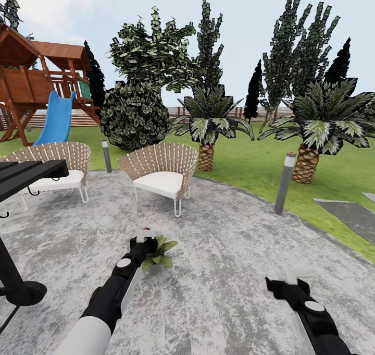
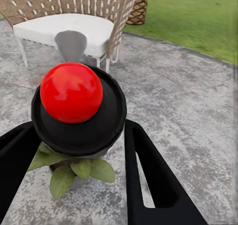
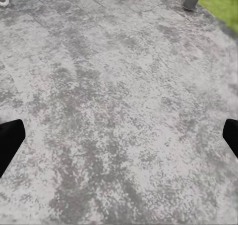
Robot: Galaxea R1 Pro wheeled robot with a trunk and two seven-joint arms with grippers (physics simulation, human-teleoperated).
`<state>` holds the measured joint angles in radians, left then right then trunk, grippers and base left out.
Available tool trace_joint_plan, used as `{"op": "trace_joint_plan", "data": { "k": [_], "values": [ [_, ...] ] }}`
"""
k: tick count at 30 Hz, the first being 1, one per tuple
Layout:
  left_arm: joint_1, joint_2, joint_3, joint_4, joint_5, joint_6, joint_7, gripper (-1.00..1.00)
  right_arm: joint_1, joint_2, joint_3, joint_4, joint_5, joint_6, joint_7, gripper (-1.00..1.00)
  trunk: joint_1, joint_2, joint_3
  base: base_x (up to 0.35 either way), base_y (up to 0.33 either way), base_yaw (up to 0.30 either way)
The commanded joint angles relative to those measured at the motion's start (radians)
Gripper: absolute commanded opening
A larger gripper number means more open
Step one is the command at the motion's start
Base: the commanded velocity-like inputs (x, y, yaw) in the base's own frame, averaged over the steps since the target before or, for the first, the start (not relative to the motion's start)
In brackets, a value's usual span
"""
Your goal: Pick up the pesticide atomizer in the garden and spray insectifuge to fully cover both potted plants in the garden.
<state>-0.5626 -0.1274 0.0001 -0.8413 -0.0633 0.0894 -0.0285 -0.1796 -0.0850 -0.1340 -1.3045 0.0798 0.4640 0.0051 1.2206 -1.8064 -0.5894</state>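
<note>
My left gripper (image 1: 142,243) is shut on the pesticide atomizer (image 1: 146,235), whose whitish head with a red spot pokes out above the black fingers. In the left wrist view the atomizer (image 2: 79,111) is a dark round body with a red nozzle ball, clamped between both fingers (image 2: 148,175). Right behind and below it sits a potted plant (image 1: 159,253) with broad light-green leaves (image 2: 74,168), on the grey patio (image 1: 224,271). The narrow spiky plant is out of view. My right gripper (image 1: 285,281) hangs open over bare paving (image 3: 119,111).
Two wicker chairs (image 1: 161,175) (image 1: 60,170) stand at the patio's back. A black stand (image 1: 21,287) is at the left. Grey bollards (image 1: 285,183) (image 1: 106,156) edge the lawn. Palms (image 1: 207,131), a shrub (image 1: 134,115) and a playset with a slide (image 1: 54,118) lie beyond.
</note>
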Motion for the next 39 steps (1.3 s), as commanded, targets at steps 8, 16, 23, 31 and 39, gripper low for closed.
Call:
{"op": "trace_joint_plan", "data": {
  "k": [8,16,23,31,39],
  "values": [
    [0.000,0.030,-0.260,-0.001,-0.059,0.169,-0.153,-1.00,-0.004,-0.080,0.081,0.001,0.093,0.011,0.398,1.00,0.000,-0.001,-0.001,0.000,0.000,0.000],
    [0.000,0.061,-0.345,-0.001,-0.166,0.208,-0.552,-1.00,-0.133,-0.084,0.086,-0.001,0.315,0.012,0.948,1.00,0.000,-0.001,-0.001,0.000,0.000,0.000],
    [0.000,0.064,-0.347,-0.001,-0.332,0.208,-0.850,-1.00,-0.222,-0.084,0.087,0.000,0.326,0.012,1.198,1.00,0.000,-0.001,-0.001,0.000,0.000,0.000],
    [0.000,0.064,-0.347,0.000,-0.521,0.208,-1.012,-1.00,-0.228,-0.082,0.090,-0.001,0.326,0.012,1.211,-1.00,0.000,-0.001,-0.001,0.000,0.000,0.000],
    [0.000,0.064,-0.347,-0.001,-0.556,0.208,-1.058,-1.00,-0.228,-0.079,0.104,0.002,0.322,0.002,1.211,-1.00,0.000,-0.001,-0.001,0.000,0.000,0.000]
  ]
}}
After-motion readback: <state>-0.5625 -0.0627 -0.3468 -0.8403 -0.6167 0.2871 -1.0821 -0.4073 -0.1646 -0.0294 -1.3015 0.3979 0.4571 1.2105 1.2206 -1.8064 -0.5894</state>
